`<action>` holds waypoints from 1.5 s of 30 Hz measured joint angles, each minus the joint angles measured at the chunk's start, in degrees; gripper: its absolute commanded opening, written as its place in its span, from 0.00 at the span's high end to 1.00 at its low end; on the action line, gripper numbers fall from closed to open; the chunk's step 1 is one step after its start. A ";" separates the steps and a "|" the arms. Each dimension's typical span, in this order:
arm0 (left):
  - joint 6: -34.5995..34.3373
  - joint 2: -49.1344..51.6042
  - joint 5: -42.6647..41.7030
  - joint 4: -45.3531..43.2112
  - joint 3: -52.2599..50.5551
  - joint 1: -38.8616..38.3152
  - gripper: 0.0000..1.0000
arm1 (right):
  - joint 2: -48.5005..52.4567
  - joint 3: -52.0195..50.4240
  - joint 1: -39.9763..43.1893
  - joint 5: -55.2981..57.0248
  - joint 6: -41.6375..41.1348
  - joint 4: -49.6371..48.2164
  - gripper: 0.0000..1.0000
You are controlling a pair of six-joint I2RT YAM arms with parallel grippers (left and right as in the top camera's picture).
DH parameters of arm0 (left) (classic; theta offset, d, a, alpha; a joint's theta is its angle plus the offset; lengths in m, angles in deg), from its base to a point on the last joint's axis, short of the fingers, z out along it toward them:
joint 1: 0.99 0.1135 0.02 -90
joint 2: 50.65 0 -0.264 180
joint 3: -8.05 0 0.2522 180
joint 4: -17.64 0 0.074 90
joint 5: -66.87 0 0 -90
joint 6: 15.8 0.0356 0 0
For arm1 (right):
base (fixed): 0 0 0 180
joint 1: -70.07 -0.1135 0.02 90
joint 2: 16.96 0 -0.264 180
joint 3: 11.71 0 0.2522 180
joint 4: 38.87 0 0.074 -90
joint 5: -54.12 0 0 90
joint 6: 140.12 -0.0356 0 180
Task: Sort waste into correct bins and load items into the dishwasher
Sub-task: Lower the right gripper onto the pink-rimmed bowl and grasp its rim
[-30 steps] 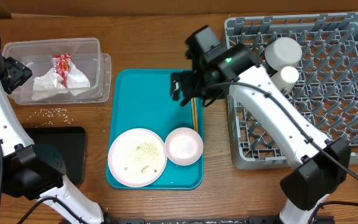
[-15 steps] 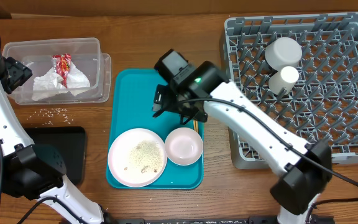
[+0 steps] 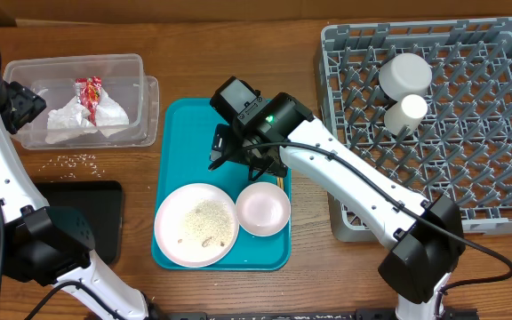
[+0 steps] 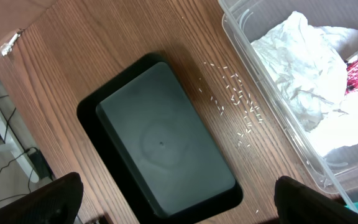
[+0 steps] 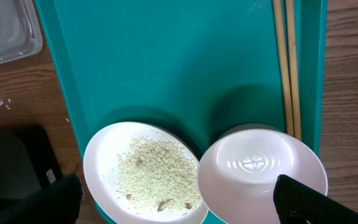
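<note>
A white plate (image 3: pixel 196 225) strewn with rice and a pale-pink bowl (image 3: pixel 263 209) sit on the teal tray's near end. The chopsticks (image 5: pixel 287 62) lie along the tray's right side. My right gripper (image 5: pixel 179 202) hovers open above plate (image 5: pixel 148 174) and bowl (image 5: pixel 260 168), holding nothing. The clear tub (image 3: pixel 78 100) holds the crumpled napkin (image 3: pixel 69 120) and red wrapper (image 3: pixel 90 93). Loose rice grains (image 4: pixel 238 106) lie between the tub and the black tray (image 4: pixel 160 143). My left gripper (image 4: pixel 182 202) hangs open high over the black tray. Two white cups (image 3: pixel 405 74) stand in the grey rack (image 3: pixel 434 124).
The teal tray (image 3: pixel 194 142) fills the table's middle, its far half bare. The rack takes the right side; the tub and the black tray (image 3: pixel 83 218) take the left. My right arm stretches from the front right across the rack's left edge.
My right arm has swung left from the rack's edge to above the teal tray, its gripper still open. The left arm has stayed put.
</note>
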 measured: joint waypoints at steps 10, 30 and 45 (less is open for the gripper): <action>0.00 0.00 0.00 0.00 0.00 0.00 0.00 | 0.00 0.00 0.00 0.00 -0.17 -0.61 0.00; 0.00 0.00 0.00 0.00 0.00 0.00 0.00 | 0.00 0.00 0.02 0.02 -0.20 -0.63 0.00; 0.00 0.00 0.00 0.00 0.00 0.00 0.00 | 0.00 0.00 0.00 0.00 -0.17 -0.20 0.00</action>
